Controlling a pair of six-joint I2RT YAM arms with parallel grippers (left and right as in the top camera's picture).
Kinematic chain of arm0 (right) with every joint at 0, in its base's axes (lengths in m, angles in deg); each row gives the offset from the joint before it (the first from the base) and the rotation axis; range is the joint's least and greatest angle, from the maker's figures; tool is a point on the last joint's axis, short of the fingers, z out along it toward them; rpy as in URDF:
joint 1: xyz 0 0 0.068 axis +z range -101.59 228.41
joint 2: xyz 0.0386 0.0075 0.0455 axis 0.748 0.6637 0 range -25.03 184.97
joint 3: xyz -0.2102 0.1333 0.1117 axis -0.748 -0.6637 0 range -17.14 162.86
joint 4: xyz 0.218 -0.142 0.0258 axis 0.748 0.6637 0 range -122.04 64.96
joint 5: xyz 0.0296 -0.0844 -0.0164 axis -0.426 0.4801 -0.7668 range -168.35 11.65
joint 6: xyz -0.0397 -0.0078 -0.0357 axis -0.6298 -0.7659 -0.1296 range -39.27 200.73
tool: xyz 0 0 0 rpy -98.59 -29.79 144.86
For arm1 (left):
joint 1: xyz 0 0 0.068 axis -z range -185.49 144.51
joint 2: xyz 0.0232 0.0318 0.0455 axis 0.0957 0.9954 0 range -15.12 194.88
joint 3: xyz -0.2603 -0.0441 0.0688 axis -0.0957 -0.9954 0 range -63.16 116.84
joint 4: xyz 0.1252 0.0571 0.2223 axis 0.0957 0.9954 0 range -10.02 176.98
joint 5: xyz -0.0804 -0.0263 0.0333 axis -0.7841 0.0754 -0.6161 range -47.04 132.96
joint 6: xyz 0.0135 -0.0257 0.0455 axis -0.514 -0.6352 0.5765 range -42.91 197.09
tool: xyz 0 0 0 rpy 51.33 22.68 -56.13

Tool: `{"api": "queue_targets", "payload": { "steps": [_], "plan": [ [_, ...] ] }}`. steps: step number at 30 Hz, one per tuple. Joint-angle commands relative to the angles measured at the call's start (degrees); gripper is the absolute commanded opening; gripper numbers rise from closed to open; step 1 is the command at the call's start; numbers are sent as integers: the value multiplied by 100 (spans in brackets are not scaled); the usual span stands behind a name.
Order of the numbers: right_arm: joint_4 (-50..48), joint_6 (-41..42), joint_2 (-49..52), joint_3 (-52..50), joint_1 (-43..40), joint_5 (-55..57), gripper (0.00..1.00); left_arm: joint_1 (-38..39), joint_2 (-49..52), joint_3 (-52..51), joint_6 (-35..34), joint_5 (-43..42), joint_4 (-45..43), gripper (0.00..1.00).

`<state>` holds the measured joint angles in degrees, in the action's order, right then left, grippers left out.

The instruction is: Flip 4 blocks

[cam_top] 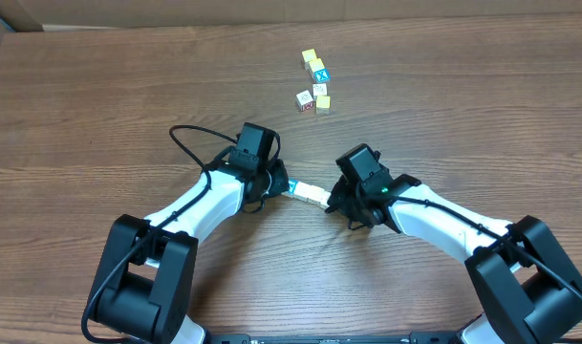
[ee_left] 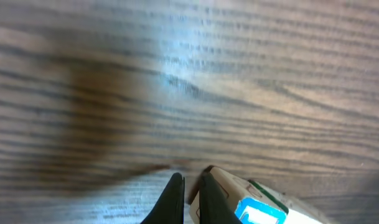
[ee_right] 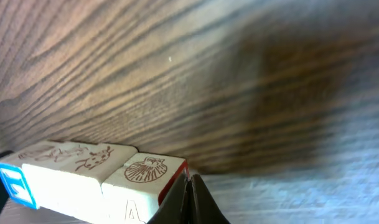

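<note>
We find the blocks (cam_top: 308, 195) laid end to end in one short row on the table (cam_top: 463, 105). Left gripper (cam_top: 288, 185): jaws together, tips at the row's blue end. Right gripper (cam_top: 331, 203): jaws together, tips touching the row's reddish end. Spare cubes (cam_top: 315, 82) cluster well beyond the row.

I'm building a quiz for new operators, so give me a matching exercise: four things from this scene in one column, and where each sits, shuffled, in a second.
Things
1. left gripper
2. right gripper
3. row of blocks
4. loose cubes

Places
A. apart, farther out than both grippers
B. at the row's red-sided end
C. between the two grippers
D. at the row's blue end

Pairs: 1-D, 2-B, 3-C, 4-A
</note>
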<state>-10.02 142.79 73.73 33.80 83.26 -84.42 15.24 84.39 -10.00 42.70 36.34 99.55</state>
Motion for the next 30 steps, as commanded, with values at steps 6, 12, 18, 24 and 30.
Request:
{"api": "queue_targets", "payload": {
  "steps": [6,12,18,24,30],
  "plan": [
    [-157,1123,7,2,302,-756,4,142,52,-20,162,-479,-271,4],
    [-153,1832,7,0,505,-761,4,142,59,-20,166,-452,-374,4],
    [-160,2240,7,0,658,-553,4,142,240,-17,166,-457,-452,4],
    [-157,2282,7,0,710,-562,4,140,402,46,170,-546,-560,4],
    [-133,2813,7,2,890,-496,4,142,400,63,186,-544,-678,4]
  ]
}}
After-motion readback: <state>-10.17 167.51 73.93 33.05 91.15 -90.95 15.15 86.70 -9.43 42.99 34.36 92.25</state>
